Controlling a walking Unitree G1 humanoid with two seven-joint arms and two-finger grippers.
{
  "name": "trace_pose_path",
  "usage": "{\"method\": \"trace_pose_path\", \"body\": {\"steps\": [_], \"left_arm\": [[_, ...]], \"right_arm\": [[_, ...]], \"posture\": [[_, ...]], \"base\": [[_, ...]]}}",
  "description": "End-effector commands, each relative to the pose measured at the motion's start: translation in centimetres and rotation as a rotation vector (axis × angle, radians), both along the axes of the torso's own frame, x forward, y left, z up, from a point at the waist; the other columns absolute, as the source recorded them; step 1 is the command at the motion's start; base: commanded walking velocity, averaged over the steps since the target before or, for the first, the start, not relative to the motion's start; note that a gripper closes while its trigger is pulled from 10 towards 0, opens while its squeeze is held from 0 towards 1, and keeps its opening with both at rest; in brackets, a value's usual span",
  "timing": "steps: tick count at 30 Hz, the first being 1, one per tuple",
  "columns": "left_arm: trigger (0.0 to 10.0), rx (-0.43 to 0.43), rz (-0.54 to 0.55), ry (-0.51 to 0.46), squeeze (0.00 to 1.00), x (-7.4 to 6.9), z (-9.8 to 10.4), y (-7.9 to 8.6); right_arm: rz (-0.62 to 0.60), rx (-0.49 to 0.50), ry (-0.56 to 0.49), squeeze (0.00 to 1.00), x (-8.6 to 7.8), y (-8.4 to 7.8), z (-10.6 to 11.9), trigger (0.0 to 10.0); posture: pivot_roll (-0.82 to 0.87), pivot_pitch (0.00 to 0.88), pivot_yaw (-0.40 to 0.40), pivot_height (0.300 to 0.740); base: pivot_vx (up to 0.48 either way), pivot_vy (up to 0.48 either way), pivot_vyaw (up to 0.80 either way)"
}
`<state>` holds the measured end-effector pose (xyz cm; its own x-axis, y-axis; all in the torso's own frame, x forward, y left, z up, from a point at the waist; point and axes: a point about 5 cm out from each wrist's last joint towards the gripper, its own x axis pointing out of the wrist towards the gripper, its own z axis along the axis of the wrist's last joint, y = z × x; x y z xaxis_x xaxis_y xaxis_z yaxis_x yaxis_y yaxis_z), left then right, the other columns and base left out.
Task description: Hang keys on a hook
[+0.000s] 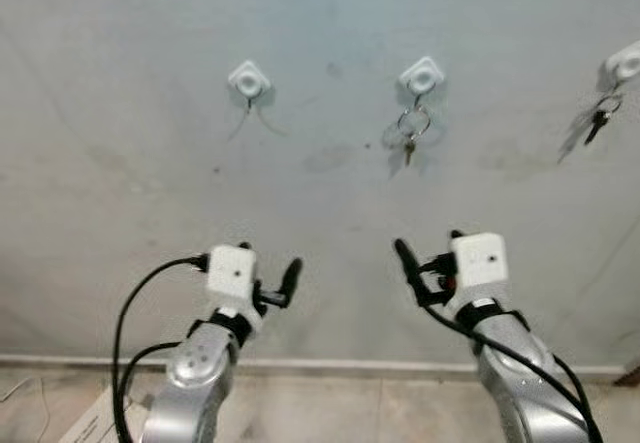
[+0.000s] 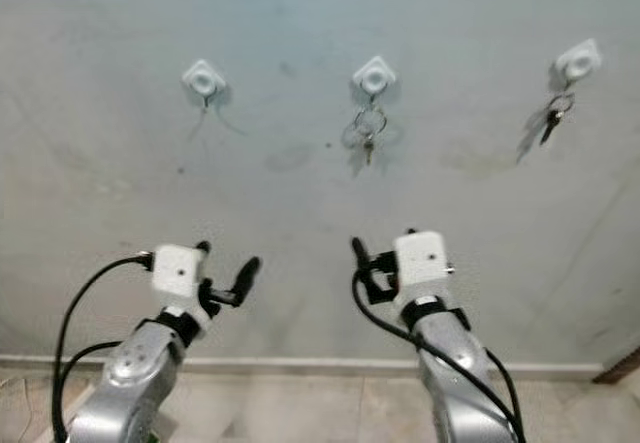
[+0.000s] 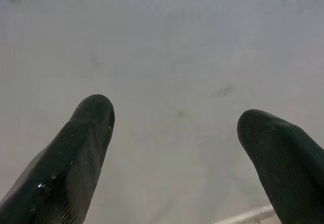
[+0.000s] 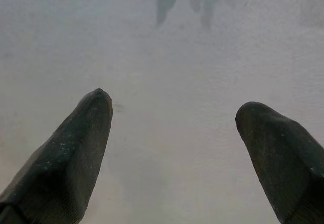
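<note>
Keys (image 1: 411, 133) on middle hook (image 1: 421, 76), well above right claw (image 1: 430, 253), fingers spread

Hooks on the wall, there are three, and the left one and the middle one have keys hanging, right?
Not quite. The middle hook and the right hook hold keys; the left hook is bare. The left eye view shows it.

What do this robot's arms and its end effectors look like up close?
Both arms are rounded silver metal with loose black cables looping alongside. Each wrist carries a small white box with a dark dot. The left end effector and the right end effector each have two long black fingers with blunt, rounded, slightly textured tips.
</note>
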<state>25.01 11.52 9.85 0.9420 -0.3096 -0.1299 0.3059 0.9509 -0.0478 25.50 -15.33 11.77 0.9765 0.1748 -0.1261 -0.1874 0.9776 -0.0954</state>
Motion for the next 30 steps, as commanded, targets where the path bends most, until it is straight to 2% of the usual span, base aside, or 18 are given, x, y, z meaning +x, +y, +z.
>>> {"method": "trace_pose_path", "body": {"steps": [1,18,30], "left_arm": [[10.0,0.014,0.011,0.003,0.0,-0.09,-0.11,0.66],[10.0,0.037,0.007,0.008,0.0,-0.16,-0.16,0.84],[10.0,0.047,0.018,0.017,0.0,-0.1,-0.31,0.75]], "right_arm": [[0.023,0.018,-0.014,0.0,0.11,0.89,0.38,10.0],[0.023,0.012,-0.014,0.0,0.35,1.0,0.38,10.0],[0.02,0.008,-0.01,0.0,0.46,0.86,0.33,10.0]], "posture": [[-0.03,0.0,0.097,0.74],[-0.02,0.0,0.096,0.74],[-0.02,0.0,0.092,0.74]], "base": [[0.0,0.0,0.0],[0.0,0.0,0.0],[-0.289,0.0,0.0]]}}
